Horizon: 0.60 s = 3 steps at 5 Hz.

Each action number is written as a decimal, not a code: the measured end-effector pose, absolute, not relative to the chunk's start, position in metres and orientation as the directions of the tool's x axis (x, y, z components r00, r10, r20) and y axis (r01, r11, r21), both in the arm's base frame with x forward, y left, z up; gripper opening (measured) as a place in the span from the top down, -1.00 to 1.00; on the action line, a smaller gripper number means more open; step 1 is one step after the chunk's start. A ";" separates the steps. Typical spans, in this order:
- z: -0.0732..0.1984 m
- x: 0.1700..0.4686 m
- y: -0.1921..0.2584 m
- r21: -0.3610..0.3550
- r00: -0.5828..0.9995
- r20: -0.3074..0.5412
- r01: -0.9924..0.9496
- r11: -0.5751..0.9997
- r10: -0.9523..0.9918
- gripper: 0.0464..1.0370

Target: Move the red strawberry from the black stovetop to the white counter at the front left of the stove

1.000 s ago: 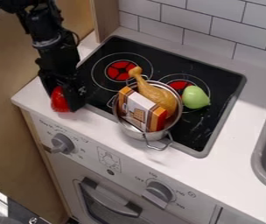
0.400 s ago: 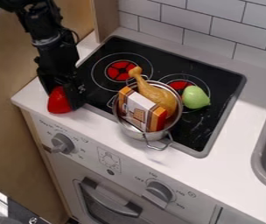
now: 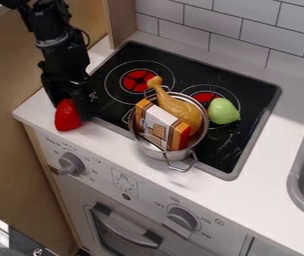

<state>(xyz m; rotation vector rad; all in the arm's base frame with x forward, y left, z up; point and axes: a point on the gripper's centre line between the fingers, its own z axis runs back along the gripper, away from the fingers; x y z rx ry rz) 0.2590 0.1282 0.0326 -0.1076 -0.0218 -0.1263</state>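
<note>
Red toy (image 3: 68,118) lower, partly behind jaws

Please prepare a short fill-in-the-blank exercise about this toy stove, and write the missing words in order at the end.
The pot holds ____ toys, a box and a drumstick.
The pear on the stovetop is coloured ____.
The toy right at the claw is coloured ____.
The claw is on the ____ side of the picture.

Missing words: two; green; red; left
</note>
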 end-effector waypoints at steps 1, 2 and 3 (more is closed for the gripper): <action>0.042 0.265 0.128 -0.107 0.992 0.013 0.125 0.986 -0.125 -0.92; 0.056 0.273 0.127 -0.111 0.993 -0.009 0.117 0.987 -0.119 -0.92; 0.076 0.281 0.124 -0.074 0.994 -0.021 0.106 0.992 -0.108 -0.92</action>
